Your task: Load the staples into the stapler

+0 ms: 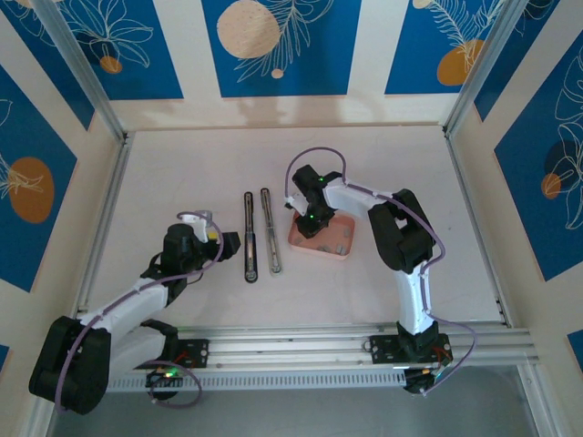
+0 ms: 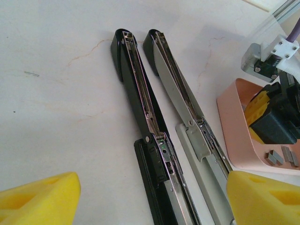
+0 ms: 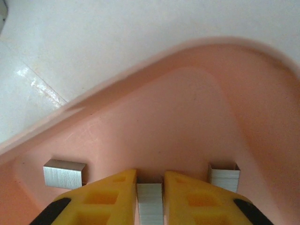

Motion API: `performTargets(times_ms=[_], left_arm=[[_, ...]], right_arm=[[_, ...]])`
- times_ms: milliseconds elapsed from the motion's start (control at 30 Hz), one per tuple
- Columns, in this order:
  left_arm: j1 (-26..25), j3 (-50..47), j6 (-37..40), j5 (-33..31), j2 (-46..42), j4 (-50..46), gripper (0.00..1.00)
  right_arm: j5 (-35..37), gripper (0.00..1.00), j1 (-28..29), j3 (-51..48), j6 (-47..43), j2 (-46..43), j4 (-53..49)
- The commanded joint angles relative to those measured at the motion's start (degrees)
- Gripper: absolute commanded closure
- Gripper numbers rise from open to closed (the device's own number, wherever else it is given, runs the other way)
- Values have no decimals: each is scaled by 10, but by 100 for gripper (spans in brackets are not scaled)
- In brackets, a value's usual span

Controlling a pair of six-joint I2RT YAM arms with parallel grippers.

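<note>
Apparently mid-pickup, the right gripper pinched staples in the tray; next they needed lifting to the stapler.

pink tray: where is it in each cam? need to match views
Top external: pink tray right of centre, beside the stapler.
Left wrist: at the right edge, its curved wall facing the camera.
Right wrist: its wall and floor behind the right claw, which pinches a staple strip.
Shared landmark: the grey staples lying in the tray.
</note>
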Motion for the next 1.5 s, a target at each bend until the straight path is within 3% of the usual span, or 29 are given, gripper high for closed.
performTargets(times_ms=[0,300,533,667,900,1167,1467], left_arm=[[-6,11,0,-5,-9,3,19],[-6,-15,1,-1,-80,-9,19],[-6,-31,11,-1,-128,-31,19],[-7,-30,-16,23,-136,-58,19],[-9,-26,-71,60,-135,-136,21],[-10,-41,-120,127,-122,-181,27],[-19,-38,-145,152,-49,-133,31]], right_arm=[[4,80,-6,-9,19,-8,23],[-22,84,-10,-87,124,-145,94],[41,85,42,-187,262,-265,153],[91,85,83,-223,333,-304,168],[112,85,120,-277,435,-346,216],[77,85,127,-274,441,-331,226],[74,85,154,-246,423,-302,223]])
